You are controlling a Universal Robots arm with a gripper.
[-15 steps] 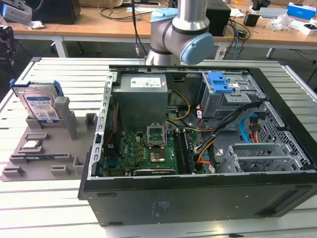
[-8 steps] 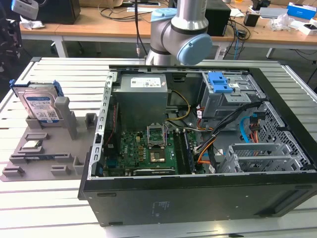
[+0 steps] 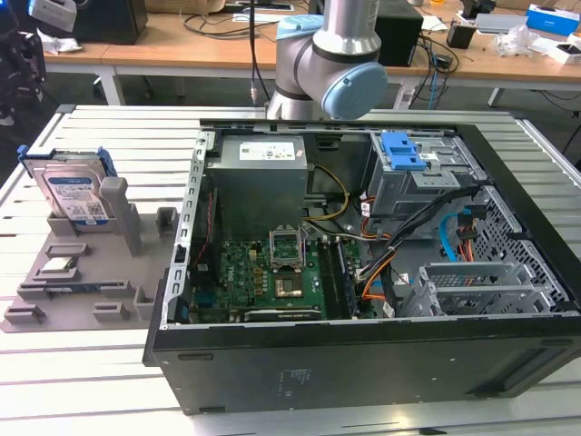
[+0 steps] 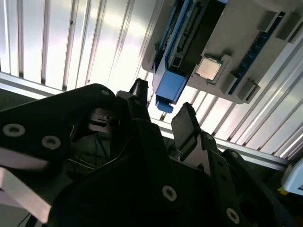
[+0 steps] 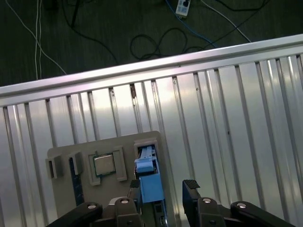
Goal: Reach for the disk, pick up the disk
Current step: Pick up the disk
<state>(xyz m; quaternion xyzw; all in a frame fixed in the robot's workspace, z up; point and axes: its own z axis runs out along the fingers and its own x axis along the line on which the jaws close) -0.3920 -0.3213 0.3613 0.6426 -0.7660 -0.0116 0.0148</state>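
The disk (image 3: 74, 193) stands upright on its edge in a grey holder (image 3: 91, 272) at the exterior view's left, its blue-and-white label facing outward and blue rails on its sides. In both wrist views I look down on its upper edge. My gripper (image 5: 163, 185) is open above the disk (image 5: 150, 182), whose blue rail end lies between the two black fingertips (image 5: 191, 185), closer to one of them. In the second wrist view the gripper (image 4: 163, 111) frames the same blue rail of the disk (image 4: 169, 85). I cannot tell whether anything touches.
A small square processor chip (image 5: 105, 164) sits in the holder beside the disk. An open computer case (image 3: 363, 272) fills the middle of the slatted metal table (image 3: 91, 381). The table's edge (image 5: 142, 71) runs near the holder, with cables on the dark floor beyond.
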